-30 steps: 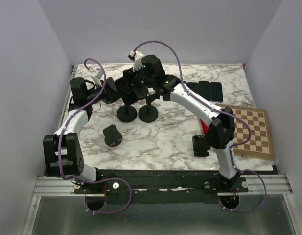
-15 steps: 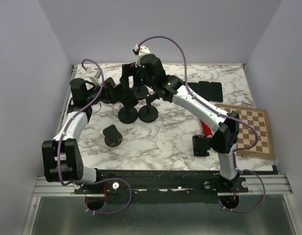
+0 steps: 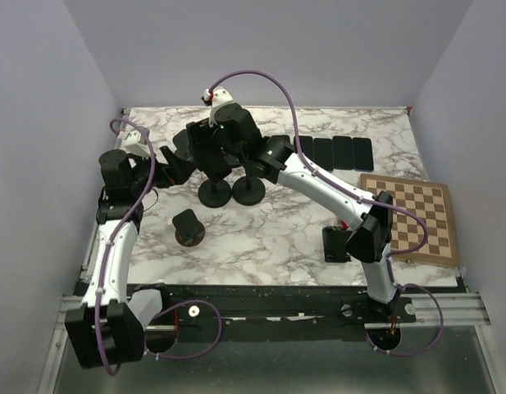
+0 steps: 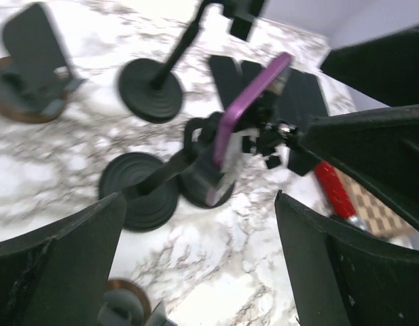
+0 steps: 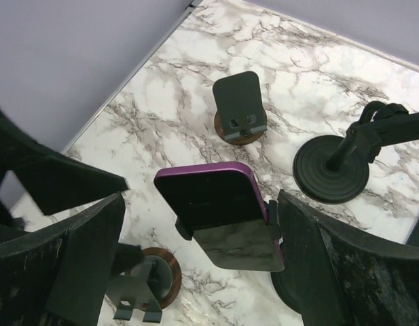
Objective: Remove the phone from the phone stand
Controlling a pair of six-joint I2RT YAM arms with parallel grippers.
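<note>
A phone in a purple case (image 5: 219,214) sits clamped in the phone stand (image 5: 183,229), above the marble table. My right gripper (image 5: 199,200) hangs over it, open, one finger on each side of the phone and neither pressing it. In the left wrist view the phone (image 4: 248,102) shows edge-on atop the stand (image 4: 138,192). My left gripper (image 4: 197,204) is open and empty, to the left of the stand and apart from it. From above, the right gripper (image 3: 213,152) hides the phone; the left gripper (image 3: 177,162) is beside it.
A second round-based stand (image 3: 248,191) stands next to the first. A small stand on a brown base (image 3: 188,227) sits nearer. Several dark phones (image 3: 343,150) lie at the back right. A chessboard (image 3: 417,217) and a red object (image 4: 335,190) are on the right.
Both grippers have opened wide, the left from nearly shut. The left arm has drawn back to the left. The right gripper has risen slightly over the stand.
</note>
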